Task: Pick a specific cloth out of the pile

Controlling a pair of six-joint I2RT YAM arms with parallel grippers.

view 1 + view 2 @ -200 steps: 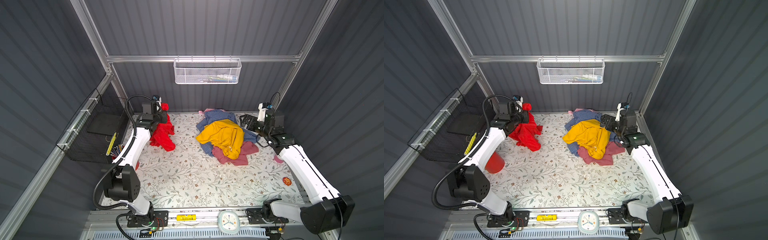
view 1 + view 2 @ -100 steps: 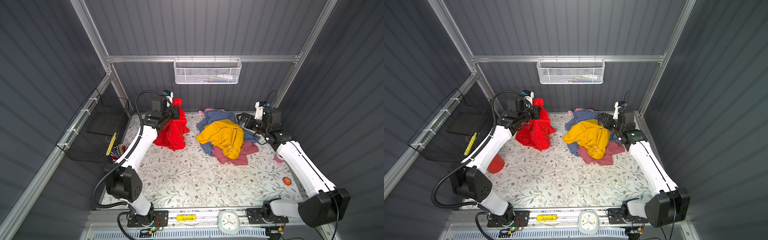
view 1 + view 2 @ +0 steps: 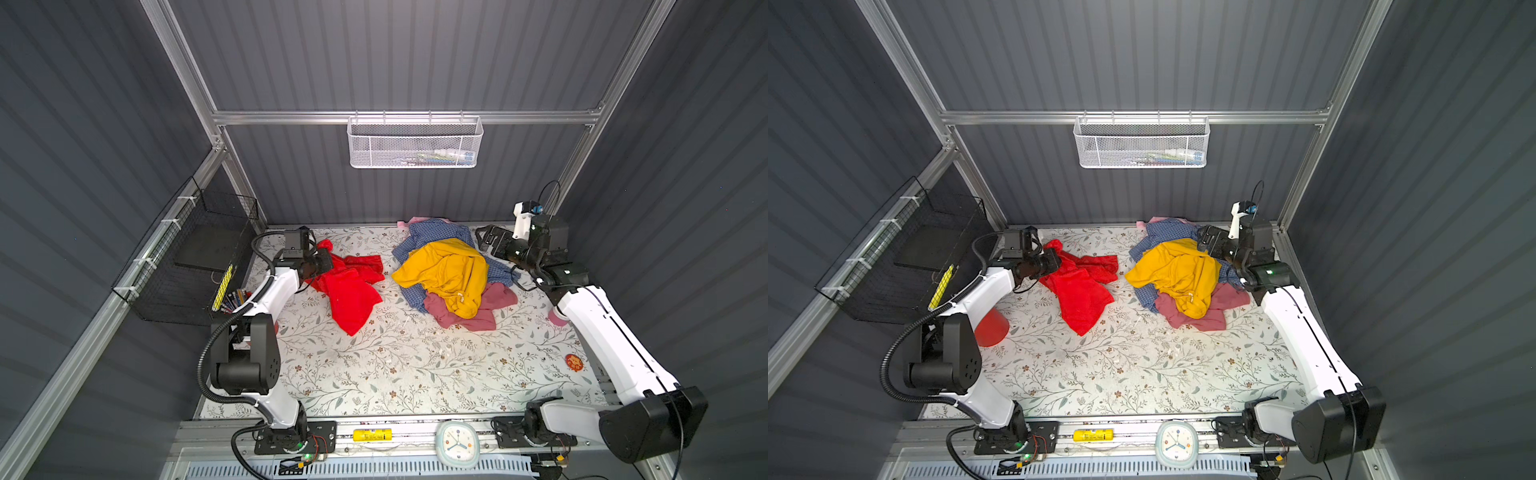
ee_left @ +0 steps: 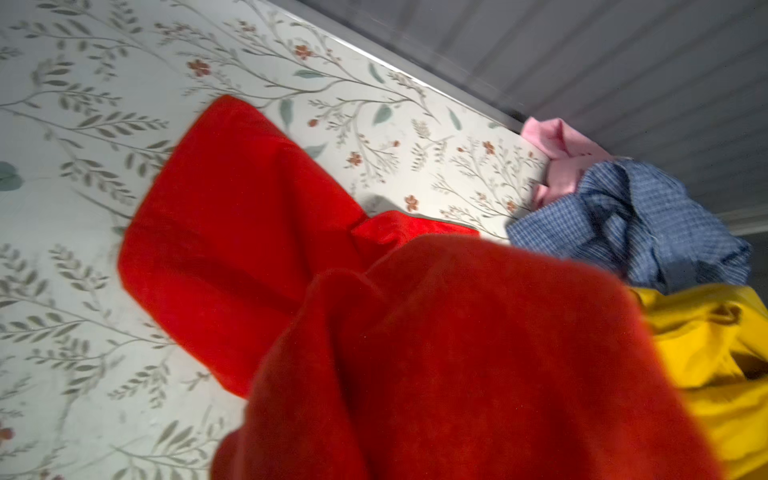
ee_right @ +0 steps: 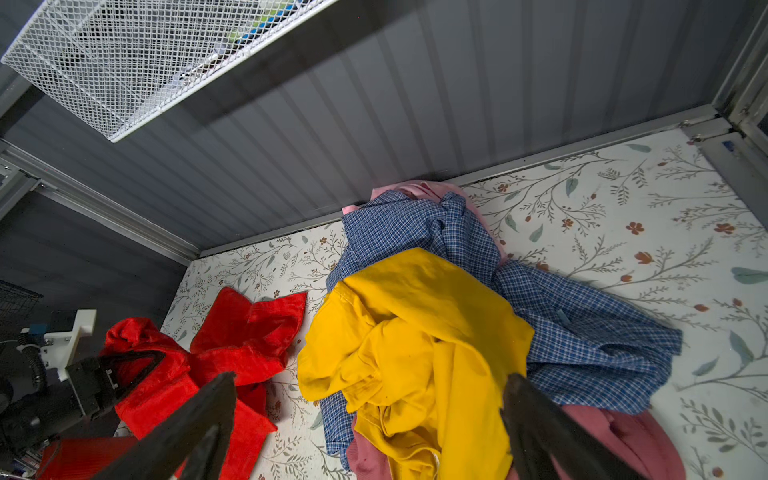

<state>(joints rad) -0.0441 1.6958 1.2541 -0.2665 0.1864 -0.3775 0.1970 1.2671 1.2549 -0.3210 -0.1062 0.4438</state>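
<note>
Best to ease low and leftward, letting go only once clear. Clamps fully shut, with the left gripper [image 3: 322,264], on a bunched edge of the thin, bright red cloth [image 3: 353,291]. Sprawls from there over the floral table [image 3: 395,365], just left of the mustard-yellow, blue checked and pink garment pile [image 3: 449,270], seemingly not touching. Gapes wide and empty, with the right gripper [image 5: 370,376], above that pile's far right.

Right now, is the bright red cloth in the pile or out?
Out: the bright red thin cloth lies apart from the mixed garment pile, bare floral tabletop between them.
</note>
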